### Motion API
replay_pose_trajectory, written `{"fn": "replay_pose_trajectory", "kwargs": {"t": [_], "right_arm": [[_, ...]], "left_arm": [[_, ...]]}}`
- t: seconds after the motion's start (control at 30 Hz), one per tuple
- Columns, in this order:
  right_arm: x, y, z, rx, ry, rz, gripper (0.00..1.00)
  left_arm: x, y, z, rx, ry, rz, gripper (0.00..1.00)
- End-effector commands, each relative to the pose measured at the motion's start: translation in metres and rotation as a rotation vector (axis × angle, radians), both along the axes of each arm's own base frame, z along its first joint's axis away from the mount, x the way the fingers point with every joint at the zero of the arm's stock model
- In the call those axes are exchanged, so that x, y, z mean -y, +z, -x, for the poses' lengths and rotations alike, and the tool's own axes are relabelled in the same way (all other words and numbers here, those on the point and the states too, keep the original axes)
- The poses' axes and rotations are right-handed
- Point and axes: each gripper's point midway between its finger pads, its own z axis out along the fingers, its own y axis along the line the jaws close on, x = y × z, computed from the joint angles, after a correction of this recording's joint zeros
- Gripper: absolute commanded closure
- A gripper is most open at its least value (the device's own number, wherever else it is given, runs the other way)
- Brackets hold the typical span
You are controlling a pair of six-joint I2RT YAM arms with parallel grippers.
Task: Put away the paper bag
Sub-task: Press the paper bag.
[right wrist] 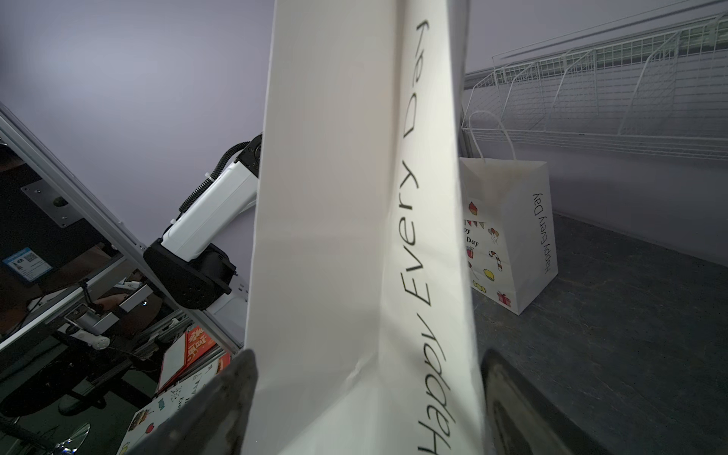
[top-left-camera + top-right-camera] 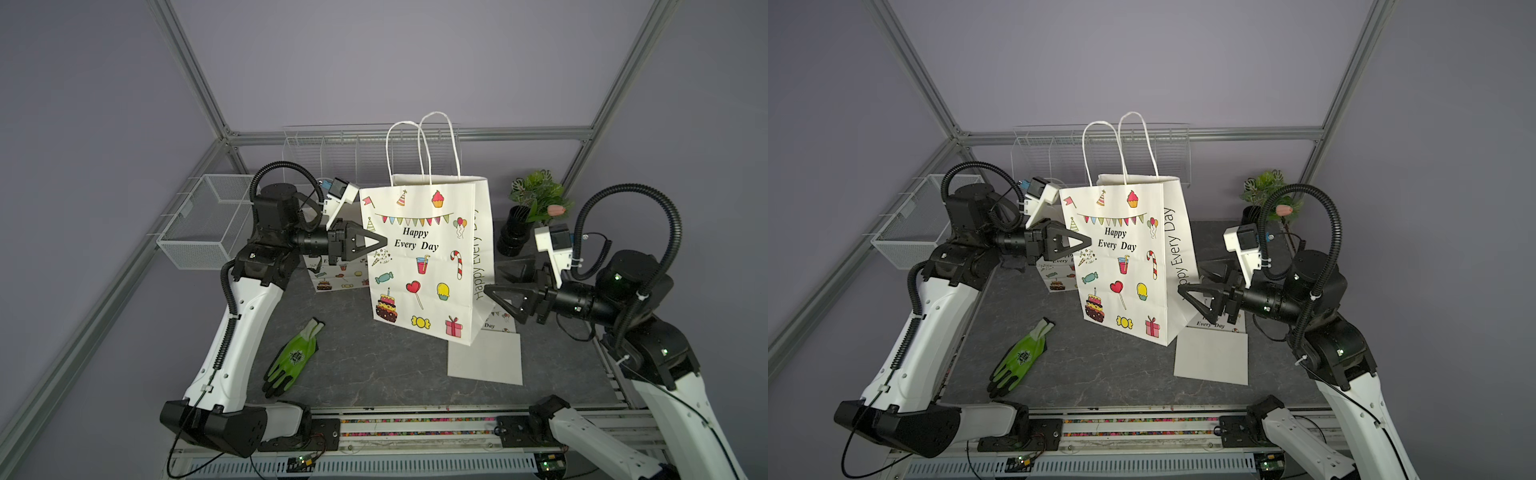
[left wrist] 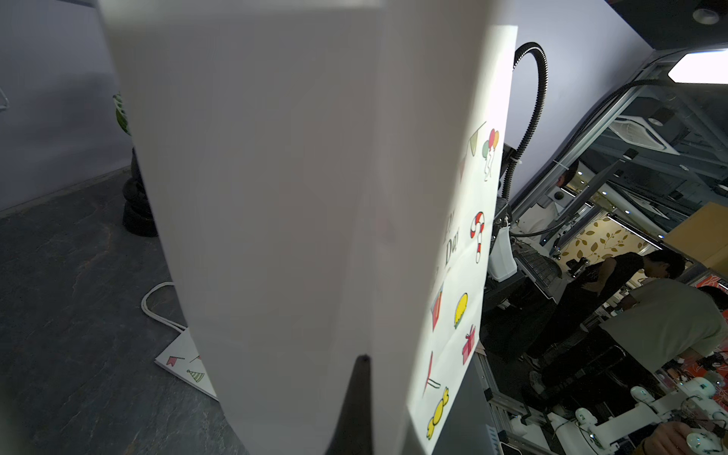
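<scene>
The white, party-printed paper bag is held upright and unflattened above the dark mottled surface. The left end effector pinches its left edge; the right end effector, released, straddles its right side. Putting it away is all ahead.

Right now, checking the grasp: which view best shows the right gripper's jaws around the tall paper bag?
The right wrist view: the right gripper is open, fingers straddling the paper bag's lettered side. Both top views show it small and oblique; in the left wrist view the bag hides it.
</scene>
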Motion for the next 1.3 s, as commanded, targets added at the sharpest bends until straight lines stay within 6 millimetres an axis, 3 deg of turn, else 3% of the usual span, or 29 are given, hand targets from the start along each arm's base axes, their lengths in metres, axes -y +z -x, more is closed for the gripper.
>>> {"fn": "replay_pose_trajectory", "kwargs": {"t": [0.0, 0.27, 0.5, 0.83, 1.0, 1.27], "right_arm": [[0.006, 0.000, -0.002, 0.012, -0.048, 0.004, 0.11], [0.032, -0.007, -0.010, 0.059, -0.239, 0.066, 0.11], [0.001, -0.002, 0.001, -0.003, -0.002, -0.023, 0.11], [-0.016, -0.019, -0.026, -0.058, 0.028, 0.002, 0.11], [-0.030, -0.016, -0.029, -0.065, 0.073, -0.006, 0.00], [-0.047, -0.029, -0.031, -0.093, 0.097, 0.040, 0.16]], "left_arm": [[-0.003, 0.016, 0.017, 0.065, -0.028, 0.021, 1.00], [-0.004, 0.016, 0.019, 0.069, -0.032, 0.023, 1.00], [-0.003, 0.017, 0.020, 0.073, -0.041, 0.026, 1.00], [0.000, 0.018, 0.022, 0.073, -0.057, 0.028, 1.00], [0.001, 0.018, 0.019, 0.072, -0.054, 0.030, 1.00], [0.003, 0.018, 0.016, 0.070, -0.052, 0.029, 1.00]]}}
